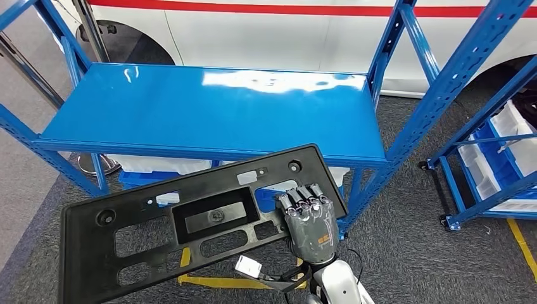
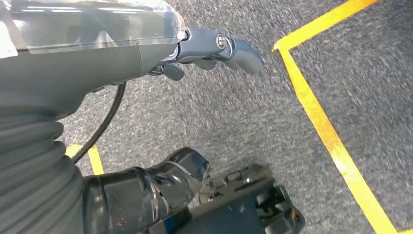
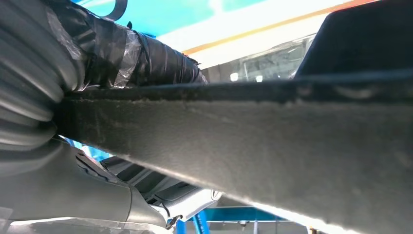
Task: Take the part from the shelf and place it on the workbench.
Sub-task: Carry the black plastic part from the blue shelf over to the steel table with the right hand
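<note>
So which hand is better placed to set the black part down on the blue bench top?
Right. The right hand already grips the black part just in front of the blue bench top, while the left hand hangs over the floor, holding nothing.

I'm seeing the part [image 1: 190, 228], a long flat black plastic panel full of cutouts, tilted across the lower left of my head view, its far end overlapping the blue shelf [image 1: 215, 107] front edge.

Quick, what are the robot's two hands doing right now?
Right hand: holding the black part by its edge.
Left hand: hangs above the floor, holding nothing; it is fully open.
</note>
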`<action>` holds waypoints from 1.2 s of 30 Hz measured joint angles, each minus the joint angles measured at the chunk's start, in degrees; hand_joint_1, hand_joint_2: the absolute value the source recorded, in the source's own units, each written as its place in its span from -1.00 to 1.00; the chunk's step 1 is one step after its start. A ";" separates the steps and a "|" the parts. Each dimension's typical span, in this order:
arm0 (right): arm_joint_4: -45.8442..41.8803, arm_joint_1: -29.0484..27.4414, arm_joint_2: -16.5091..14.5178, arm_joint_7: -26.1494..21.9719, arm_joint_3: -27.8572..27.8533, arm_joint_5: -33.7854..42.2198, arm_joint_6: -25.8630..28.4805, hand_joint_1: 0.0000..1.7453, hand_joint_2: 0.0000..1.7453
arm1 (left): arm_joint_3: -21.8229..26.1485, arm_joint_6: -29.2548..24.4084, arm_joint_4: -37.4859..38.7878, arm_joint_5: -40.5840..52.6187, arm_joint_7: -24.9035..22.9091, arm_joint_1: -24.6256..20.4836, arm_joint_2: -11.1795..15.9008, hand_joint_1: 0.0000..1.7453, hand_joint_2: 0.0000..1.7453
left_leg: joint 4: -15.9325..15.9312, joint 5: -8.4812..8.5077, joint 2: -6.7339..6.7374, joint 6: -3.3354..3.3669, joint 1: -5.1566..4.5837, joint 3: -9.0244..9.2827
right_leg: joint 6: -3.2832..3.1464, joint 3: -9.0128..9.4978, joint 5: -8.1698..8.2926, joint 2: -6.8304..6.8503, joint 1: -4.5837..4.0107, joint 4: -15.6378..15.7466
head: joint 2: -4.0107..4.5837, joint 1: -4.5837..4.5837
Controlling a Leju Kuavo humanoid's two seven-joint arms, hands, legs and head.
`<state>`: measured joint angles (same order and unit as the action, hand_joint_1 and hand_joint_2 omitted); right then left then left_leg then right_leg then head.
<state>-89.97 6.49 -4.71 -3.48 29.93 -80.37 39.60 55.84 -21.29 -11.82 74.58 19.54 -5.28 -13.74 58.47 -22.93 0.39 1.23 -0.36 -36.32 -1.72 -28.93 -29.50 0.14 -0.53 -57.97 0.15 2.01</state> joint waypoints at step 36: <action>-1.02 0.11 -0.68 -3.61 -1.33 3.99 0.01 1.00 1.00 | 0.00 0.05 0.00 0.04 0.73 -0.17 -0.13 -1.00 1.00 | 3.05 -4.27 0.01 -1.17 0.28 0.21 | -0.27 -1.05 1.61 0.49 0.60 1.06 | 0.00 0.00</action>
<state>-90.99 6.60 -5.39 -7.08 28.60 -76.38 39.60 55.84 -21.23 -11.82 74.62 20.27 -5.45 -13.87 61.51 -27.20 0.41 0.06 -0.08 -36.12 -2.00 -29.98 -27.89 0.64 0.07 -56.91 0.15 2.01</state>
